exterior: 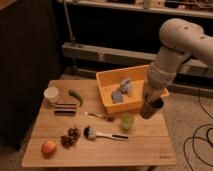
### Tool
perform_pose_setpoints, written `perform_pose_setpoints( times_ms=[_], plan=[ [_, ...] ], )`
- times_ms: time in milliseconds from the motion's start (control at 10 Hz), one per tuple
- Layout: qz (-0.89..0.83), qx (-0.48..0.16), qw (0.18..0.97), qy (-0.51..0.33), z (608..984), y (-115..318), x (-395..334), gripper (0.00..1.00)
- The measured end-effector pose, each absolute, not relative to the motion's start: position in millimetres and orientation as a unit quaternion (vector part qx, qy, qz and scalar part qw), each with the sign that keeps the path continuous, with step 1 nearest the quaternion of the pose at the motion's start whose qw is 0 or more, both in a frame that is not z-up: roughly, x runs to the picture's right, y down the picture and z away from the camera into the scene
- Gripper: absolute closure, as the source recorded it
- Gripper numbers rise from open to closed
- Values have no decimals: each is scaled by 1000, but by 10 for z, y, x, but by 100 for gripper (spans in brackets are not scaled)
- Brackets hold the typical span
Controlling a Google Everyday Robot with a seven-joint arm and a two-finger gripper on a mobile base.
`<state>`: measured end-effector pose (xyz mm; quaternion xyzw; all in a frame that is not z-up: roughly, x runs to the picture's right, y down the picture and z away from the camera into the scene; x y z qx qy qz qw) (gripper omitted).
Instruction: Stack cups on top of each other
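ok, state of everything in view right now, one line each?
tool: at the table's right edge, carrying the steel cup
steel cup: held up off the table, tilted
green cup: upright on the table, nothing stacked in it
yellow bin: on the table, holding crumpled grey items
white cup: upright, near the left edge
brush: lying flat
apple: resting at the front left

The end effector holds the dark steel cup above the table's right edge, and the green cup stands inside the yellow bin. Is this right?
Not quite. The camera view shows the green cup on the table, in front of the yellow bin, not inside it. The end effector does hold the dark steel cup there.
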<state>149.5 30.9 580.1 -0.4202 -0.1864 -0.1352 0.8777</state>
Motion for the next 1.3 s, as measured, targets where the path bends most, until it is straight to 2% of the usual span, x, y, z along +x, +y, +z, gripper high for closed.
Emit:
perform_pose_setpoints(
  times_ms=[400, 1300],
  plan=[
    [-186, -429, 863, -194, 5953, 146, 1006, 100],
    [-169, -427, 865, -204, 6018, 156, 1046, 100]
  ],
)
